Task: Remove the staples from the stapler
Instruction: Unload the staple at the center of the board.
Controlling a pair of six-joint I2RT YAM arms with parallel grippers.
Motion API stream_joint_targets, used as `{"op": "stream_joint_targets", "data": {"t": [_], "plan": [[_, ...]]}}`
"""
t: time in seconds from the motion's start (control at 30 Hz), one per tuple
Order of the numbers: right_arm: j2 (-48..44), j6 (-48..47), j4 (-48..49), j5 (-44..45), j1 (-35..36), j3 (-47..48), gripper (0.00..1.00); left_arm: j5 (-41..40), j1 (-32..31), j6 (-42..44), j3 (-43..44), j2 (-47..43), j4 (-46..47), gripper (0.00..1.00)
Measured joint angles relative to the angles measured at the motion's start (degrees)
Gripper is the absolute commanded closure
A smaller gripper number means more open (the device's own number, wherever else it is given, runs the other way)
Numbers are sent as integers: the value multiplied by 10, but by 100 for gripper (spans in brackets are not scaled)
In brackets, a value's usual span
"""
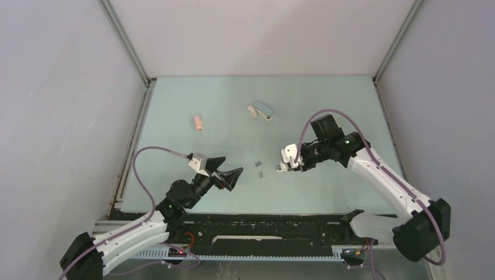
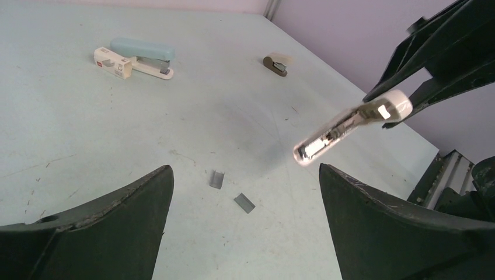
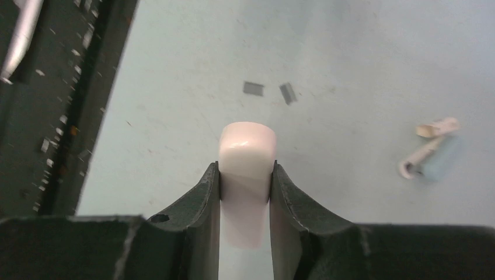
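Note:
Two short silver-grey staple strips [image 1: 257, 164] lie side by side on the pale green table, between the two grippers. They also show in the left wrist view [image 2: 216, 179] and the right wrist view [image 3: 253, 88]. My right gripper [image 1: 290, 161] is shut on a white stapler [image 3: 247, 146] and holds it above the table just right of the strips. In the left wrist view the stapler [image 2: 350, 123] tilts downward and its metal underside shows. My left gripper [image 2: 245, 168] is open and empty, just left of the strips, which lie on the table between and beyond its fingers.
A light blue stapler [image 1: 263, 108] with a small white-and-red block [image 1: 252, 111] beside it lies at the back centre. A pink stapler [image 1: 199, 122] lies at the back left. A small brown object [image 2: 274, 64] sits farther off. Walls enclose the table; a black rail [image 1: 262, 224] runs along the near edge.

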Motion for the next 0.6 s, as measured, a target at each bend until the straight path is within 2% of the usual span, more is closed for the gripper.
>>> {"op": "stream_joint_targets", "data": {"t": [0.2,0.37,0.47,0.6], "plan": [[-68,-46,2,96,33,-27,100,1,0,7,-16,-23,-5,0],[-46,-17,2,135,41,-17,100,13,0,7,-16,-26,-3,0],[-7,50,1,115,23,21,100,17,0,4,-16,-26,5,0],[28,191,43,-1,-48,49,100,25,0,-26,-16,-28,28,0]]}}
